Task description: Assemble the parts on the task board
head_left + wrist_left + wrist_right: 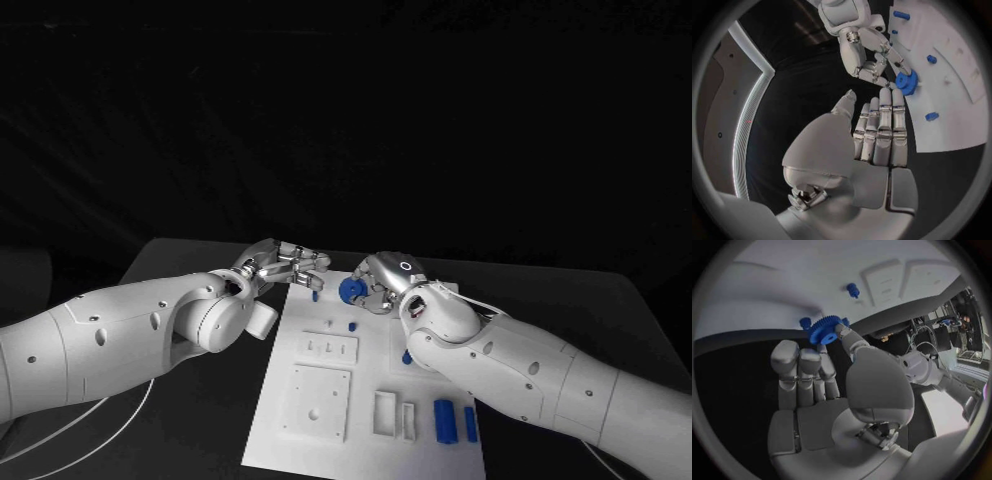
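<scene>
Your right hand [384,283] pinched the blue gear [351,290] between thumb and fingertips [839,330], just above the far end of the task board [320,432]. Your left hand [283,266] hovered beside it, fingers straight and holding nothing. You were mid-placement, I judge; next you needed to align the gear's bore with a white peg [315,294] and lower it.

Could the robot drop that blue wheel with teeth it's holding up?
Yes, maybe. The right robot hand seems to pinch the blue gear only at its edge, over the far end of the task board, so it could slip and roll off onto the black table. The left robot hand is very close too, so the two might bump. Small blue pegs nearby could get knocked.
</scene>
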Motion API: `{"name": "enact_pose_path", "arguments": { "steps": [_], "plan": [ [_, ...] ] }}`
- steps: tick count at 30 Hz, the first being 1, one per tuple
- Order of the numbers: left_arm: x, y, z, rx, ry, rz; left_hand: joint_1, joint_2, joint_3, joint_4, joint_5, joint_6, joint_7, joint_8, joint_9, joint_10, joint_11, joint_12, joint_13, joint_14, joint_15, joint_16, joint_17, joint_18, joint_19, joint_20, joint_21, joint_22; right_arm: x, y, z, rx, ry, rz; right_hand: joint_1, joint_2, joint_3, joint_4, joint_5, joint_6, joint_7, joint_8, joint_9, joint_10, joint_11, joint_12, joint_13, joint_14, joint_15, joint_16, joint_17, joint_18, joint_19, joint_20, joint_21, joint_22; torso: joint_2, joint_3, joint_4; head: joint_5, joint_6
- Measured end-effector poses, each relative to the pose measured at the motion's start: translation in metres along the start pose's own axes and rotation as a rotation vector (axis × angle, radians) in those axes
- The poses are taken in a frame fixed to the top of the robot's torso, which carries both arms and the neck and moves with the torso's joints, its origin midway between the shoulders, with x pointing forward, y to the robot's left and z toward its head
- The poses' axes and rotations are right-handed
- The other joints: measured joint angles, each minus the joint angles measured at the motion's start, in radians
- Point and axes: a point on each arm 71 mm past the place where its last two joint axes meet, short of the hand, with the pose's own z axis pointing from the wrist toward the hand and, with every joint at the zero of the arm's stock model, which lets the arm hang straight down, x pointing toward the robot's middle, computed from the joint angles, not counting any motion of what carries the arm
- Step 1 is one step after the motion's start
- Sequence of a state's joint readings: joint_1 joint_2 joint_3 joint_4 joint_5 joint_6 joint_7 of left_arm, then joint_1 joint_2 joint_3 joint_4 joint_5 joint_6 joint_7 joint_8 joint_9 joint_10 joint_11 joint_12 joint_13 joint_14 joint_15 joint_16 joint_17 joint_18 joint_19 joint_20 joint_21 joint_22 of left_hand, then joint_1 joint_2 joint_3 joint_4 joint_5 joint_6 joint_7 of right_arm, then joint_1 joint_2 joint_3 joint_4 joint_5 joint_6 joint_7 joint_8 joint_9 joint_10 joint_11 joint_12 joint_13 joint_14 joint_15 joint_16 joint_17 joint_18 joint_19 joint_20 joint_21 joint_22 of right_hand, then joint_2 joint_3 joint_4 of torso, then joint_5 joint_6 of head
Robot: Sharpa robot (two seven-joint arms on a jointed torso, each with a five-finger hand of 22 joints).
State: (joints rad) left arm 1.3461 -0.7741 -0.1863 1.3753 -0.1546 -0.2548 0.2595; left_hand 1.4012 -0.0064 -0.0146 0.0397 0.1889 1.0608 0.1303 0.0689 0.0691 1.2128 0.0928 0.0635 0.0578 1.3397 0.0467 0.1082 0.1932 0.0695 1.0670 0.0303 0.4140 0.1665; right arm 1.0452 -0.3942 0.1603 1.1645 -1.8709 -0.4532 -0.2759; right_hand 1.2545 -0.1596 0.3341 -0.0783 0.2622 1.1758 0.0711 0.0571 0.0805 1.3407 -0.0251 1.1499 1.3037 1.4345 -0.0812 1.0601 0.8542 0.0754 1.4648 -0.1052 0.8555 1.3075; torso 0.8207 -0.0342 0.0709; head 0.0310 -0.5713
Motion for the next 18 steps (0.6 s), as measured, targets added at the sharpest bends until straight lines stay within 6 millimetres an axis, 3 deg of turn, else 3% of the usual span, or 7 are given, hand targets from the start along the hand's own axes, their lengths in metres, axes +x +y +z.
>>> {"name": "enact_pose_path", "arguments": {
  "steps": [18],
  "plan": [
    [0.004, -0.002, 0.002, 0.007, 0.006, -0.001, 0.0, 0.0, 0.005, -0.005, 0.0, 0.0, 0.0, 0.0, 0.0, 0.0, 0.0, 0.0, 0.0, 0.0, 0.0, 0.0, 0.0, 0.0, 0.0, 0.0, 0.008, 0.0, 0.017, 0.002, 0.005, -0.005, 0.032, -0.035, -0.005, -0.008, -0.004, 0.004, -0.003, 0.008, 0.0, 0.004, 0.0, 0.0, 0.0, -0.002, -0.002, 0.0, 0.0, -0.004, -0.003, 0.0, 0.0, 0.0, -0.004, 0.0, -0.001, 0.0017, -0.0014, 0.009, -0.006]
  ]
}}
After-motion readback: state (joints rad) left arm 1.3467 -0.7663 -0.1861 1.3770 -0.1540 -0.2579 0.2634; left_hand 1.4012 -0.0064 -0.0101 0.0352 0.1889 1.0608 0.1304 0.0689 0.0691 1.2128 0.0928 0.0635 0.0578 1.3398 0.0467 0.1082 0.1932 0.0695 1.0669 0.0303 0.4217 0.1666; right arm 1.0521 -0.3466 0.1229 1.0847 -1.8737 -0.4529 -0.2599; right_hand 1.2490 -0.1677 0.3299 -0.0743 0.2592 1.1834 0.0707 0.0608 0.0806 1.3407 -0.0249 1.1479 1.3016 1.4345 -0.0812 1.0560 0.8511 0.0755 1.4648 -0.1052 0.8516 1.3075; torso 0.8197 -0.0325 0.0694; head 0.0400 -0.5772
